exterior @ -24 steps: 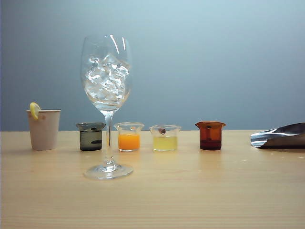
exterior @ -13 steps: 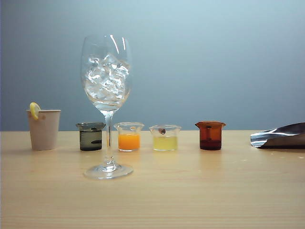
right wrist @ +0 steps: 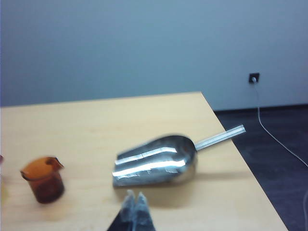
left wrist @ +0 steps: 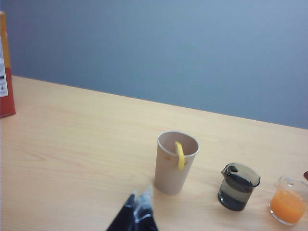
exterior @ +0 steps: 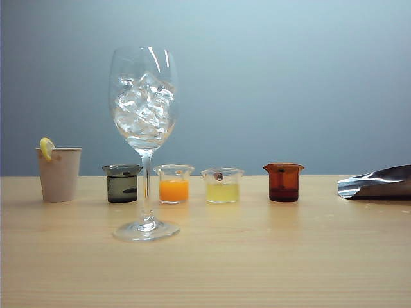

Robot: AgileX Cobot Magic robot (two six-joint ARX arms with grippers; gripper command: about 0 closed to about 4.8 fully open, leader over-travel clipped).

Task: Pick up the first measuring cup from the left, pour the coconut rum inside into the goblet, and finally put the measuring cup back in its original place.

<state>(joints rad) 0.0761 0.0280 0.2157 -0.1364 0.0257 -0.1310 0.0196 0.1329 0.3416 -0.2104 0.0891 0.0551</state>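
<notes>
left claw (left wrist: 137, 211) closed, empty, above counter (left wrist: 72, 144) | right claw (right wrist: 134, 209) closed, empty | first measuring cup (exterior: 122, 183) at goblet's (exterior: 144, 109) 11 o'clock, untouched

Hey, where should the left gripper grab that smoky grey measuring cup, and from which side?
Grip the smoky grey measuring cup across its straight wall below the flared rim, probably from the side, clear of the spout. The left gripper is shut, so open first.

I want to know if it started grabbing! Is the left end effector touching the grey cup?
Apart. In the left wrist view, the shut left end effector sits near the paper cup, with bare table before the first measuring cup.
</notes>
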